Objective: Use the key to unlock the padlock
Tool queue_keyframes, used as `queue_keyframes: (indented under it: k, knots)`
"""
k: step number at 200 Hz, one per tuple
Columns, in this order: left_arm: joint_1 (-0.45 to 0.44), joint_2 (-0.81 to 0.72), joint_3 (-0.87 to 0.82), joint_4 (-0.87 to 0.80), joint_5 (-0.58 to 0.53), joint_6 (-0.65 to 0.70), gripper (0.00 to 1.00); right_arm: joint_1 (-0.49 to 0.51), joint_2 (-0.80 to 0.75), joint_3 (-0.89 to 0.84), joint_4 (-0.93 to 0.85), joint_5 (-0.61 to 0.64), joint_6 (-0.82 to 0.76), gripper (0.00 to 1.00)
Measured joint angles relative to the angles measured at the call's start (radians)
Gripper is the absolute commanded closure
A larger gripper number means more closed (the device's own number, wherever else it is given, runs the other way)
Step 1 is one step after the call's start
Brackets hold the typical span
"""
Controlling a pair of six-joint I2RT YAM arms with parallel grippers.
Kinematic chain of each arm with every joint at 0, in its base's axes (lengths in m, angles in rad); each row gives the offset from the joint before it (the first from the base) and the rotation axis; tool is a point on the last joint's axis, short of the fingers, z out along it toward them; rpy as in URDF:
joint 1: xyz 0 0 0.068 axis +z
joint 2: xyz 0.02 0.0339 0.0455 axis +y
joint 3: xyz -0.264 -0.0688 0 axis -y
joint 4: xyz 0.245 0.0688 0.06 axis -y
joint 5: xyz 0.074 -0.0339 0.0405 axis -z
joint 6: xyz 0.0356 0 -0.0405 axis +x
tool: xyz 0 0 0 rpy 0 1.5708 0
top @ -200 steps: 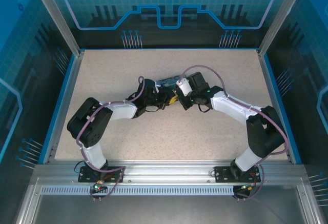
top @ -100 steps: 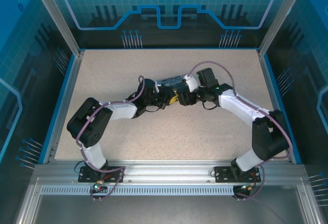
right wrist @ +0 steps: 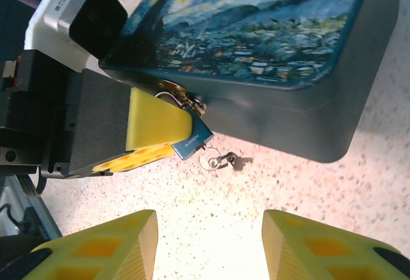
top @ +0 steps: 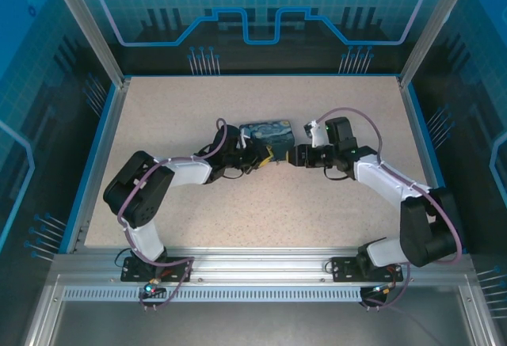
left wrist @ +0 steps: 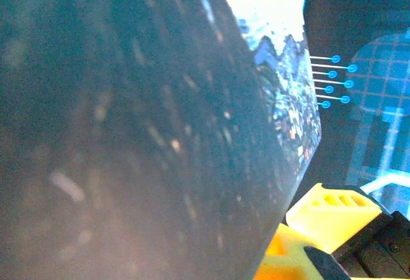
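Padlock (right wrist: 193, 141) lies just beyond the right gripper (right wrist: 208, 232), whose jaws stand spread and empty, that arm reaching low over the counter (right wrist: 333, 190). It is one small blue body, with one key (right wrist: 221, 160) on a ring touching its lower edge. The left gripper (right wrist: 173, 132), reaching in from the opposite side, has its jaws pinching the padlock at the front edge of one night-sky box (right wrist: 269, 30).
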Motion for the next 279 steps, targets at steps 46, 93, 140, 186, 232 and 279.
queue_keyframes:
  k: [46,93,140,186,232,279]
  knots:
    - [0.0,0.051,-0.005,0.002,0.0,0.059,0.97,0.039,0.069,-0.051,0.108,0.013,0.111,0.53]
    - [-0.003,0.092,-0.005,0.039,0.0,0.091,0.8,0.062,0.142,-0.054,0.181,0.056,0.169,0.53]
    - [-0.007,0.1,-0.009,0.058,0.008,0.109,0.47,0.062,0.187,-0.042,0.198,0.085,0.19,0.5]
    - [-0.007,0.035,-0.064,0.024,0.012,0.116,0.14,0.062,0.191,-0.019,0.203,0.107,0.192,0.46]
    - [-0.007,-0.111,-0.094,-0.07,0.003,0.14,0.01,0.062,0.216,0.011,0.2,0.119,0.192,0.46]
    - [-0.007,-0.245,-0.094,-0.156,-0.034,0.171,0.01,0.057,0.276,0.12,0.161,0.125,0.188,0.46]
